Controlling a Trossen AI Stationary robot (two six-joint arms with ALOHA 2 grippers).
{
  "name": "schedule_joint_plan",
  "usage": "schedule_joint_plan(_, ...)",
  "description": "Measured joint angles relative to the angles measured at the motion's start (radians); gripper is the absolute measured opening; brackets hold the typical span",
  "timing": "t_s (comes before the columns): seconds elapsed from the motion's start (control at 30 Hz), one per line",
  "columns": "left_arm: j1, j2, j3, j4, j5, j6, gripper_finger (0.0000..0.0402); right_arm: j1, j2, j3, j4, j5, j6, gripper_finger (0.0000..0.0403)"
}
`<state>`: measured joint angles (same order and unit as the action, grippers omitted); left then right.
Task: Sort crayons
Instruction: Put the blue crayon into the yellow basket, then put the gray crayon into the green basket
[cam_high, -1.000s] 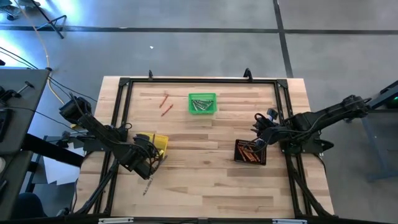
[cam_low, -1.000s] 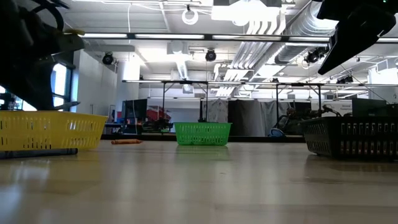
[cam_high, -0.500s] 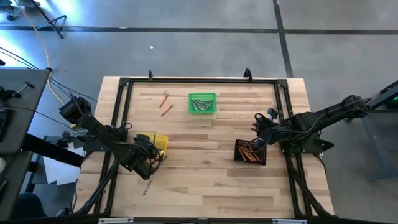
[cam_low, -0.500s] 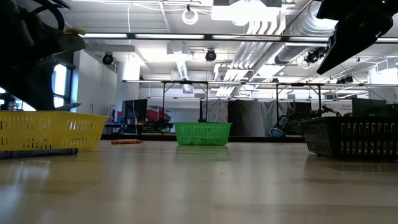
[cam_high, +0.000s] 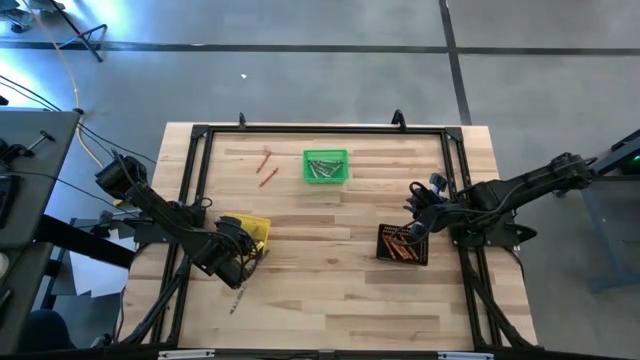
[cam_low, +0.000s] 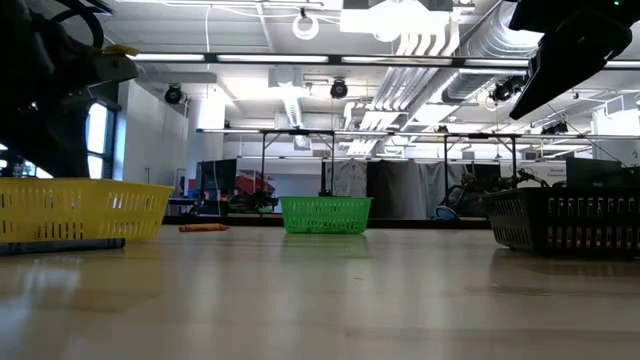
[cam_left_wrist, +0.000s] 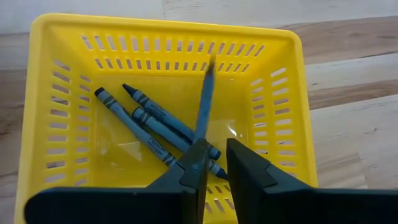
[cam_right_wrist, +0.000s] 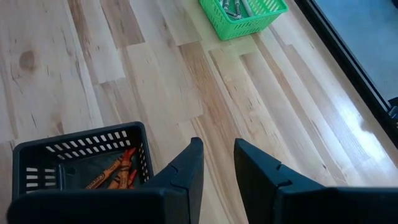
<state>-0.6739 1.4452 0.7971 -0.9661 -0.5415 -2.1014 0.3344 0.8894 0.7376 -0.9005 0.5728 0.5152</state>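
My left gripper (cam_left_wrist: 217, 142) hangs over the yellow basket (cam_left_wrist: 155, 81), its fingers slightly apart. A blue crayon (cam_left_wrist: 206, 99) stands blurred off one fingertip, pointing into the basket. Three more blue crayons (cam_left_wrist: 149, 121) lie on the basket floor. My right gripper (cam_right_wrist: 217, 162) is open and bare beside the black basket (cam_right_wrist: 81, 162), which holds orange crayons (cam_right_wrist: 115, 174). The green basket (cam_high: 326, 166) holds grey crayons. Two orange-red crayons (cam_high: 265, 168) lie on the table left of it. My left gripper has the blue crayon's near end (cam_left_wrist: 203, 138) at the inner edge of one fingertip, and the other finger stands clear of it. I cannot tell whether that fingertip touches the crayon. The fingers slant down into the yellow basket from its near side.
A black frame (cam_high: 200, 135) runs round the wooden table. The wide middle of the table (cam_high: 320, 230) between the three baskets is bare wood. In the low view the yellow basket (cam_low: 80, 210), the green basket (cam_low: 325, 214) and the black basket (cam_low: 565, 220) stand apart.
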Motion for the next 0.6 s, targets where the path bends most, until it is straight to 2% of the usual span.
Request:
schedule_joint_plan(0.33, 0.0, 0.0, 0.012, 0.002, 0.001, 0.019, 0.0065, 0.0, 0.0, 0.0, 0.0, 0.0, 0.0, 0.0083)
schedule_joint_plan(0.47, 0.0, 0.0, 0.086, 0.005, -0.062, 0.129, 0.0065, 0.0, 0.0, 0.0, 0.0, 0.0, 0.0, 0.0083)
schedule_joint_plan(0.6, 0.0, 0.0, 0.199, 0.042, -0.136, 0.306, 0.0065, 0.0, 0.0, 0.0, 0.0, 0.0, 0.0, 0.0083)
